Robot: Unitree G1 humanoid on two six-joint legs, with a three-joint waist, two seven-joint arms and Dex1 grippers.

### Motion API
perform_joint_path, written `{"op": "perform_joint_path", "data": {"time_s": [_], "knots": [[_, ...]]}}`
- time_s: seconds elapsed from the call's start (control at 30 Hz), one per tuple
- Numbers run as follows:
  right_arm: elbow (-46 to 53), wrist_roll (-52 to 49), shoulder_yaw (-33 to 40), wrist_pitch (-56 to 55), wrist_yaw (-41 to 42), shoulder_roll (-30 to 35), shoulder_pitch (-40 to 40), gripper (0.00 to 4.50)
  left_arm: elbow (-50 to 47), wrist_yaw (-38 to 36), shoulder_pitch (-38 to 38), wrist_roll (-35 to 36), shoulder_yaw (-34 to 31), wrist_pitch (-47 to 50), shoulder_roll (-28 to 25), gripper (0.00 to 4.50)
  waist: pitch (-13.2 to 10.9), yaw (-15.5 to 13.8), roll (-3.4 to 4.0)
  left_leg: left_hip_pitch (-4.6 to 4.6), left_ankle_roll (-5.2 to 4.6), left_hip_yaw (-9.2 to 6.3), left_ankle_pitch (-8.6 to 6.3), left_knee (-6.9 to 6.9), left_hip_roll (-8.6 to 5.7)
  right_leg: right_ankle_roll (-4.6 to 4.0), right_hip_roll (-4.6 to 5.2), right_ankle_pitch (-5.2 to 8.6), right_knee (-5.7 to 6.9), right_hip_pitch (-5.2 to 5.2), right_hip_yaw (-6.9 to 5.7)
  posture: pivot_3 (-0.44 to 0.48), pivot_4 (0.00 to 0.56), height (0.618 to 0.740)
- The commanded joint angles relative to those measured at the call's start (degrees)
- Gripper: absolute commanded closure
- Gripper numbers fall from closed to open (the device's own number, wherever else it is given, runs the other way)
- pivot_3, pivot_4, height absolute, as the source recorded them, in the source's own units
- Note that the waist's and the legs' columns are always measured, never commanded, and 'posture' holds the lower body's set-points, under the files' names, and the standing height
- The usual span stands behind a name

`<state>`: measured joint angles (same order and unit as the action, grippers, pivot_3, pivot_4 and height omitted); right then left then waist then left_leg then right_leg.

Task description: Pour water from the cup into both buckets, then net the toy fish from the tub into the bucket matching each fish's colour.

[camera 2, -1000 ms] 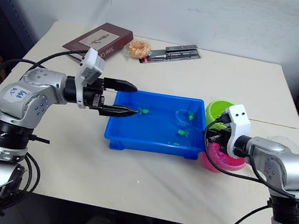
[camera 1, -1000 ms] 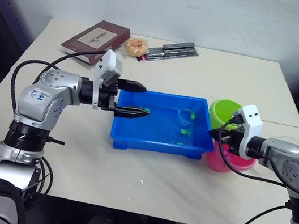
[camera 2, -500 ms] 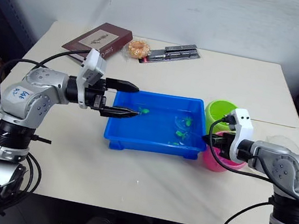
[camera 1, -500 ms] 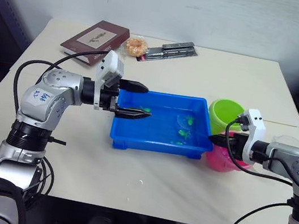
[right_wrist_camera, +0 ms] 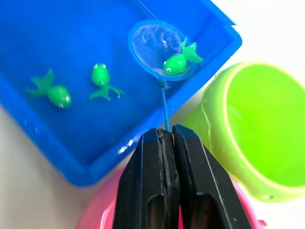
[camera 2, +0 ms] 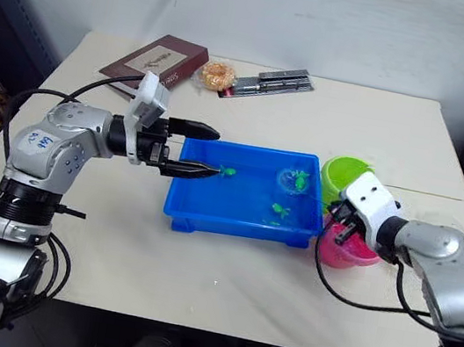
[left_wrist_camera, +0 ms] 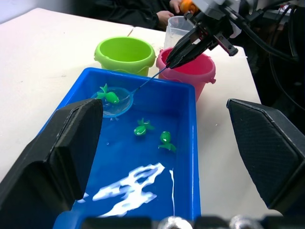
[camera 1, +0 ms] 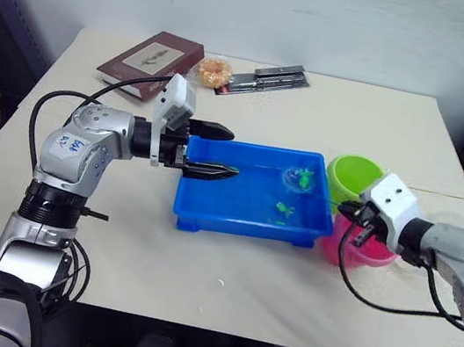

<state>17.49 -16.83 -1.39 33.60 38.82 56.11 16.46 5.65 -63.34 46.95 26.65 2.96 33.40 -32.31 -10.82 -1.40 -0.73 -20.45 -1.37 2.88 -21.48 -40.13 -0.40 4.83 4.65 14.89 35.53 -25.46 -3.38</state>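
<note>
1. Our right hand [right_wrist_camera: 166, 143] is pinched on the thin handle of a small net [right_wrist_camera: 159, 50], and the net now carries one green fish [right_wrist_camera: 177, 61]. Half a second ago the hoop sat lower among the fish in the tub [camera 1: 207, 214]; now it is raised at the tub's corner nearest the green bucket [camera 1: 352, 174], with the fish in it.

2. The right wrist has also drawn back and turned over the pink bucket [camera 1: 353, 247], which stands just beside the tub and touches the green bucket.

3. We judge this as a catch made: the next step is to carry the net across to the green bucket, which matches the fish. The fish lies at the hoop's edge, so a tilt could drop it.

4. Two more green fish [right_wrist_camera: 101, 78] are left in the tub's water, near its middle.

5. Our left hand [camera 1: 218, 152] has its fingers spread and empty, hovering at the end of the tub far from the buckets, much as before.

6. The clear cup [left_wrist_camera: 177, 29] stands behind the pink bucket, away from the tub, on the desk [camera 1: 358, 114].
</note>
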Motion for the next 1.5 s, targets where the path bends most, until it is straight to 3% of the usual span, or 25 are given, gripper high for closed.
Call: {"op": "perform_joint_path", "data": {"time_s": [0.03, 0.23, 0.43, 0.7, 0.93, 1.13, 1.23, 1.5], "knots": [[4.72, 1.23, 7.01, -4.09, -0.01, 0.53, -4.54, 4.5, 0.56, -0.3, 2.32, 1.3, -1.06, 0.45, 0.9, 0.05, 0.0, -0.14, 0.0, 0.0, 0.0, -0.01, 0.0, 0.0, 0.0, 0.0, 0.01, 0.0, 0.01, 0.0, -0.01, 0.0, 0.15, 0.74], [9.94, -1.36, 22.22, -2.68, 0.37, 0.07, -11.98, 4.5, 4.52, -1.9, 4.71, 0.63, 0.19, -0.82, 3.74, 0.05, 0.0, -0.11, 0.0, 0.02, -0.01, 0.01, 0.01, -0.02, 0.0, 0.01, -0.02, 0.0, 0.02, 0.02, 0.0, 0.0, 0.15, 0.74], [8.18, 2.32, 28.23, -4.53, 1.23, 2.3, -14.48, 4.5, 9.24, -2.72, 7.7, -0.87, 0.7, -3.46, 6.19, 0.05, 0.0, 0.07, 0.0, 0.05, -0.01, 0.05, 0.01, -0.02, 0.01, 0.01, -0.07, 0.0, 0.04, 0.03, 0.05, 0.0, 0.15, 0.74], [-8.05, 28.62, 17.48, -36.53, -5.16, 13.42, -14.65, 4.5, 12.48, -4.36, 10.25, -2.09, 1.31, -5.9, 8.01, 0.05, 0.0, 0.21, 0.0, 0.13, -0.05, 0.22, 0.02, 0.03, -0.03, 0.02, -0.1, -0.01, 0.06, 0.02, 0.25, 0.0, 0.15, 0.74], [-18.24, 54.33, 11.02, -59.11, -24.06, 24.06, -11.43, 4.5, 12.59, -5.15, 10.48, -2.47, 1.46, -5.44, 7.53, 0.05, -0.01, 0.26, 0.02, 0.15, -0.04, 0.33, 0.02, 0.02, 0.0, 0.02, -0.07, -0.01, 0.1, -0.04, 0.37, 0.0, 0.15, 0.74], [-22.26, 59.5, 10.26, -67.14, -30.37, 27.21, -8.82, 4.5, 11.85, -5.28, 9.8, -2.47, 1.26, -4.73, 7.05, 0.05, -0.01, 0.31, 0.02, 0.15, 0.02, 0.34, 0.03, 0.03, 0.05, 0.02, -0.1, -0.01, 0.07, -0.03, 0.37, 0.0, 0.15, 0.74], [-23.94, 60.52, 9.19, -69.14, -30.11, 27.72, -9.02, 4.5, 12.26, -5.74, 9.93, -2.99, 1.64, -5.25, 6.52, 0.05, -0.01, 0.41, 0.02, 0.16, 0.02, 0.35, 0.03, 0.03, 0.06, 0.02, -0.11, -0.01, 0.06, -0.03, 0.37, 0.0, 0.15, 0.74], [-29.51, 63.01, 4.97, -69.54, -30.71, 27.19, -0.19, 4.5, 13.46, -5.89, 11.28, -3.19, 1.32, -5.39, 5.94, 0.05, -0.01, 0.87, 0.04, 0.16, 0.02, 0.39, 0.04, 0.02, 0.07, 0.02, -0.12, -0.01, 0.07, -0.03, 0.38, 0.0, 0.15, 0.74]]}}
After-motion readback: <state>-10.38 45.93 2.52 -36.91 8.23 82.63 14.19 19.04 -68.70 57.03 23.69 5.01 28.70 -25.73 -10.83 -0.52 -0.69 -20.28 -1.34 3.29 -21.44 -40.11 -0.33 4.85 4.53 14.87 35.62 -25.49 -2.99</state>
